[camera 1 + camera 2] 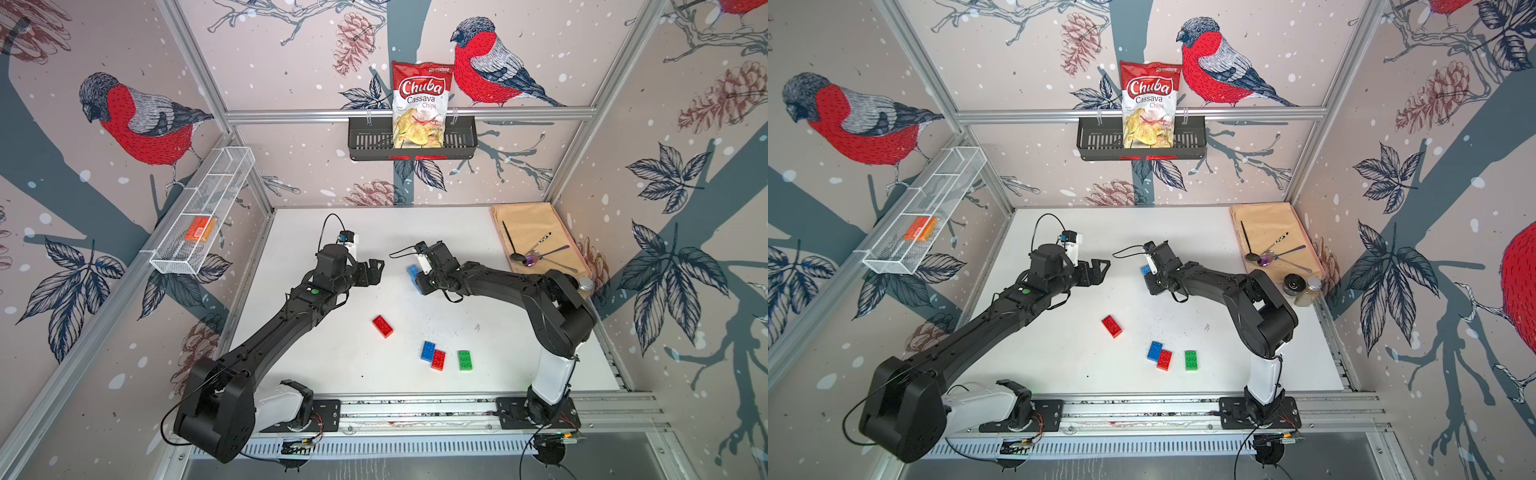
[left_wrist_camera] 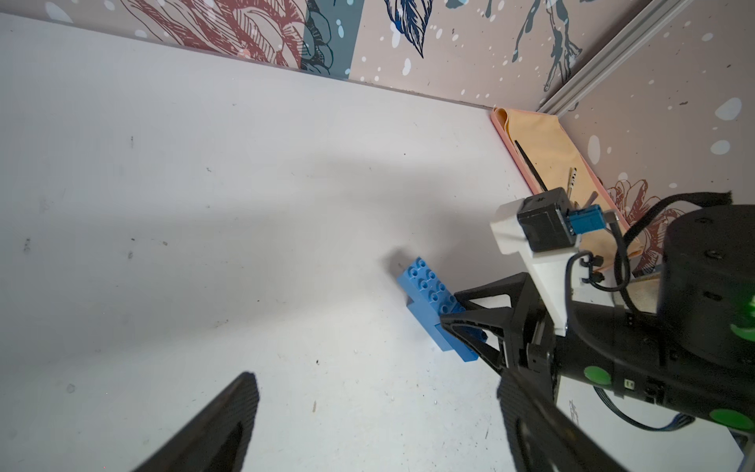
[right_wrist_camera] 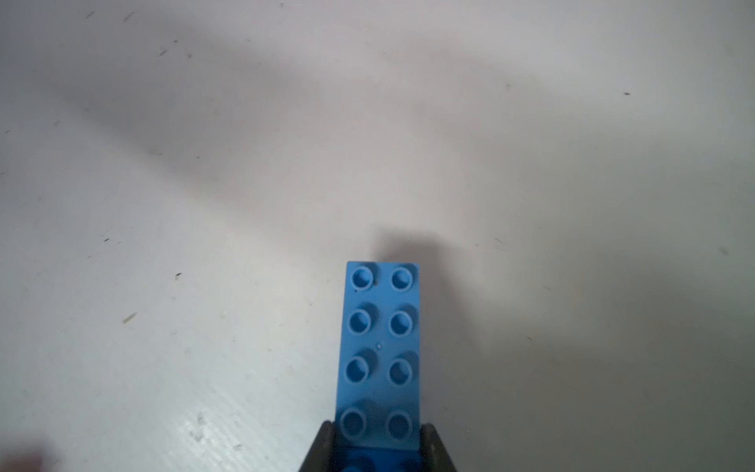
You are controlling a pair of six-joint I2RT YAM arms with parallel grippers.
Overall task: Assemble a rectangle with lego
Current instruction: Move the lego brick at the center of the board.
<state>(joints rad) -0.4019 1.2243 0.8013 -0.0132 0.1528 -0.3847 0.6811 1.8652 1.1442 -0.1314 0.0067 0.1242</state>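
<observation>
Position reference: the green brick (image 1: 465, 360), which lies flat on the table (image 1: 316, 357) with its studs up.

My right end effector (image 3: 378, 435) is pressed together on a light blue brick (image 3: 380, 347), pinching its long sides at one end. A darker blue brick (image 2: 443, 341) is joined beneath it, offset lengthwise. This pair is well behind the green brick, toward the back wall. I cannot tell whether it touches the table.

My left end effector (image 1: 372, 269) is spread wide and holds nothing. It stands well behind and to the left of the green brick, pointing toward the held pair and apart from it.

A blue brick (image 1: 427, 351) and a red brick (image 1: 438, 360) lie touching side by side, just left of the green brick. A second red brick (image 1: 382, 326) lies alone, farther left of the green brick and slightly farther back.
</observation>
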